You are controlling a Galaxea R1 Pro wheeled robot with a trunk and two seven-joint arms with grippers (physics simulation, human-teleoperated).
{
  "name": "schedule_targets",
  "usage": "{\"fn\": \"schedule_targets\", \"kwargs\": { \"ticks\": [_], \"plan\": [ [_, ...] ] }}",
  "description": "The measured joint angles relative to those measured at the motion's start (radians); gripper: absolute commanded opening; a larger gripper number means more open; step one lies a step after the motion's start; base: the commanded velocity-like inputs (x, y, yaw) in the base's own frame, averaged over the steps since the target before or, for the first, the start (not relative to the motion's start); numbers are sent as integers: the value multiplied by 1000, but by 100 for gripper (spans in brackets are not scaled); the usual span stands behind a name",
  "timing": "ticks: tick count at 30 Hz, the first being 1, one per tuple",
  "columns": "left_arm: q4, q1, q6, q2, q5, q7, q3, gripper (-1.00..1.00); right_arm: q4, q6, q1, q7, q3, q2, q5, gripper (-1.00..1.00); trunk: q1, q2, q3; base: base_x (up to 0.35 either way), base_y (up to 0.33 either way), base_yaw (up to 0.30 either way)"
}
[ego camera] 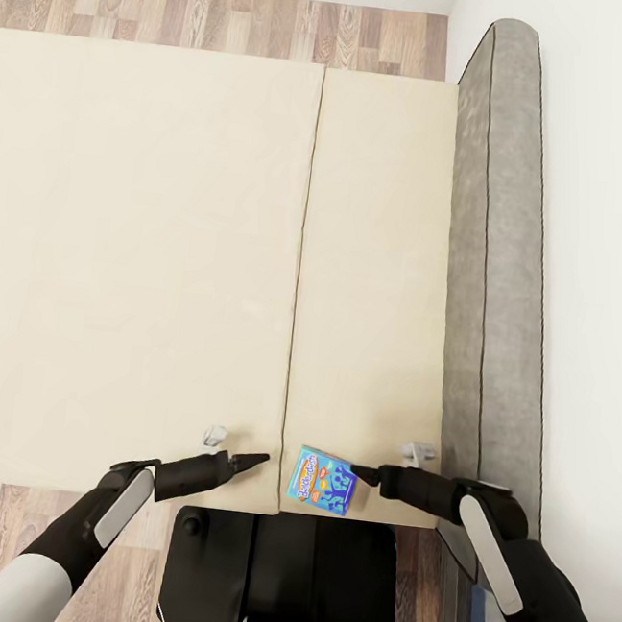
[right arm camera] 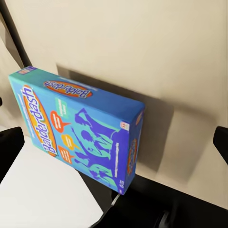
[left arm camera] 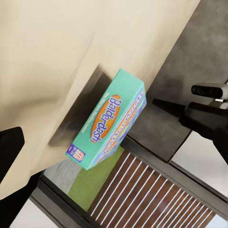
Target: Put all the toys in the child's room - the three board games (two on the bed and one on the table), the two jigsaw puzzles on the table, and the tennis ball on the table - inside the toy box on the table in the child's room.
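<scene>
Blue cardboard board game (ego camera: 326, 482) lies on the bed (ego camera: 162, 265) just beside the empty, spread right tool (ego camera: 358, 473); the left tool (ego camera: 257, 459), unclear, sits farther

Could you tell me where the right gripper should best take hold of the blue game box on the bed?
Probably by its thin edges: the box lies flat near the bed's near edge, so the right gripper, beside it, could close across its short width from that side.
</scene>
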Motion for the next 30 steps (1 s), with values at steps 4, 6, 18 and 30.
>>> {"fn": "schedule_targets", "kwargs": {
  "ticks": [4, 6, 18, 30],
  "plan": [
    [0, 0, 3, 0, 0, 0, 3, 100, 2, 0, 1, 0, 0, -1, 0, 100, 0, 0, 0, 0, 0, 0],
    [1, 0, 6, 1, 1, 0, 5, 100, 3, 0, 2, 0, 0, -1, 0, 100, 0, 0, 0, 0, 0, 0],
    [1, 1, 23, 1, 0, -2, 7, 100, 5, 0, 2, 1, 0, 0, 0, 100, 42, -77, -34, 0, 0, 0],
    [0, 1, 21, 0, 0, -2, 7, 100, 5, 0, 2, 2, 0, 1, 1, 100, 88, -161, -72, 0, 0, 0]
  ]
}}
